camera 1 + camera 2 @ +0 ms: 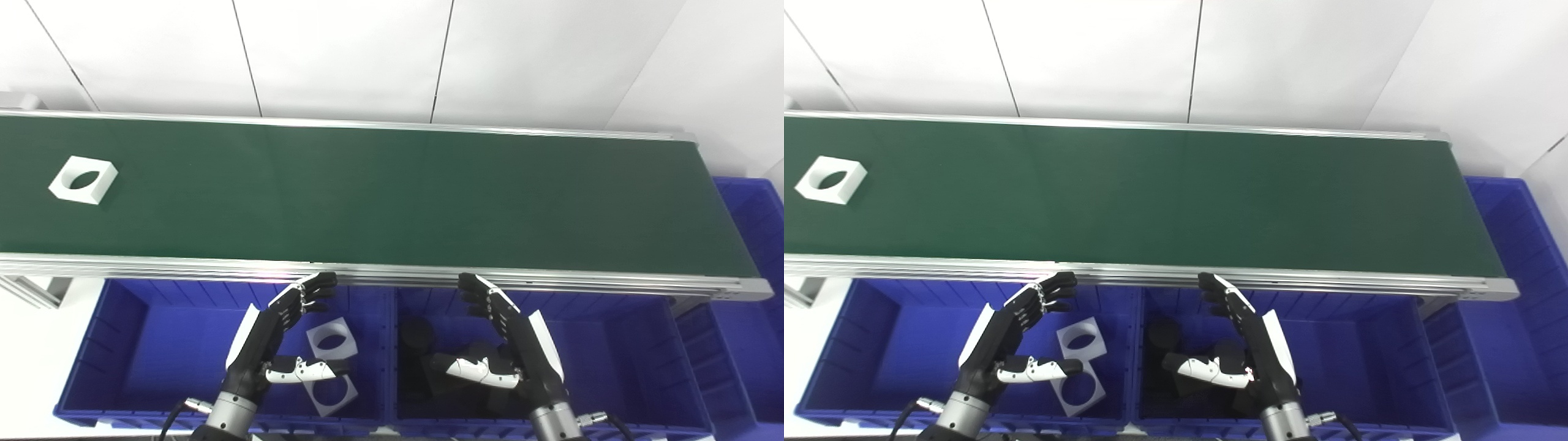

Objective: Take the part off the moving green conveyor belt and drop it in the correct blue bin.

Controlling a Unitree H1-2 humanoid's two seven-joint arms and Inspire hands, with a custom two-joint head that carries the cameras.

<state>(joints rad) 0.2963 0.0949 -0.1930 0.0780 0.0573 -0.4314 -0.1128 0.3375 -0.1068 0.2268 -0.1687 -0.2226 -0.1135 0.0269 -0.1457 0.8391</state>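
Observation:
A white square part with a round hole (83, 179) lies on the green conveyor belt (380, 196) at the far left; it also shows in the right eye view (830, 179). My left hand (275, 334) is open and empty, hovering over the left blue bin (141, 349), just below the belt's near rail. My right hand (508, 340) is open and empty over the middle blue bin (612, 355). Both hands are far from the part.
The left bin holds two white square parts with holes (331, 339) (331, 394). The middle bin holds dark parts (418, 334). A third blue bin (753, 245) stands at the belt's right end. A metal rail (380, 272) edges the belt.

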